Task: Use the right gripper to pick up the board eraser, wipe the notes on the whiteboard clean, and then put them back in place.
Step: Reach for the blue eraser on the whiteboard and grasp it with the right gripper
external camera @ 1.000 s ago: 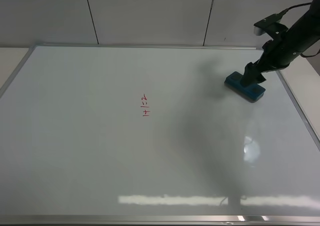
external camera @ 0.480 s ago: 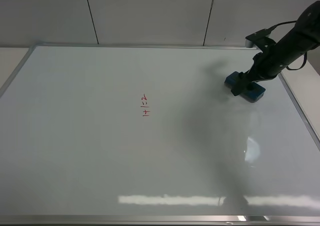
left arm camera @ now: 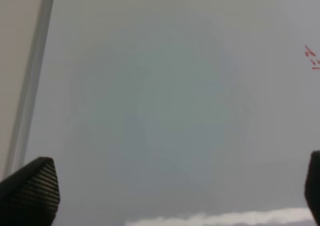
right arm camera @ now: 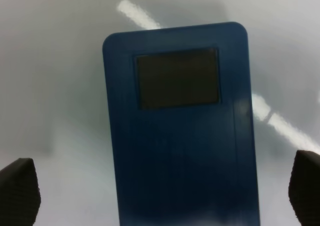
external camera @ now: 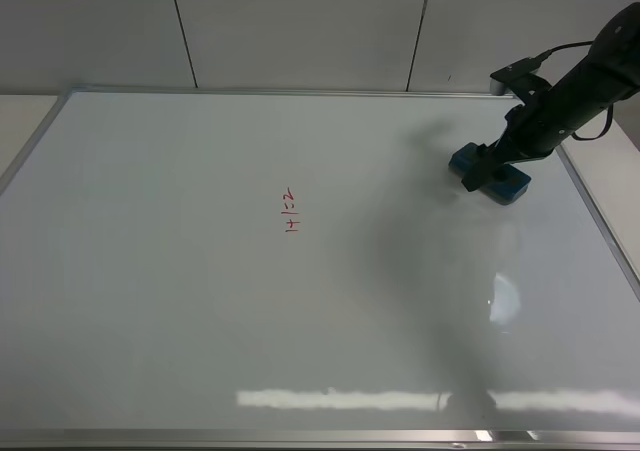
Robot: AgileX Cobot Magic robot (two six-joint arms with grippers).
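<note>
The right end effector (external camera: pixel 484 174) hangs low over the eraser (external camera: pixel 510 184) at the far right corner of the whiteboard (external camera: pixel 200 301). Its black arm slopes down to it from beyond the board's right frame (external camera: pixel 592 206).

In the right wrist view, the right end effector (right arm camera: pixel 162 191) has its jaws spread wide. One dark fingertip (right arm camera: pixel 17 191) shows at each edge of the picture. The blue eraser (right arm camera: pixel 180 136) lies flat on the glossy white board between them, directly under the opening, with its long side running away from the wrist. There is bare board on either side between the eraser and each finger, so the jaws straddle it without touching or holding it. A darker grey patch sits on the eraser's top, on the part farther from the wrist.

The red notes (external camera: pixel 291 211) are well away from this end effector, near the middle of the board on its left half, a short line of marker strokes.

The left end effector (left arm camera: pixel 170 196) appears only in its own wrist view. Its jaws are also wide apart, with nothing but blurred white board between them. The board's frame (left arm camera: pixel 31 85) runs past one finger, and a corner of the red notes (left arm camera: pixel 312 58) shows beyond the other.
</note>
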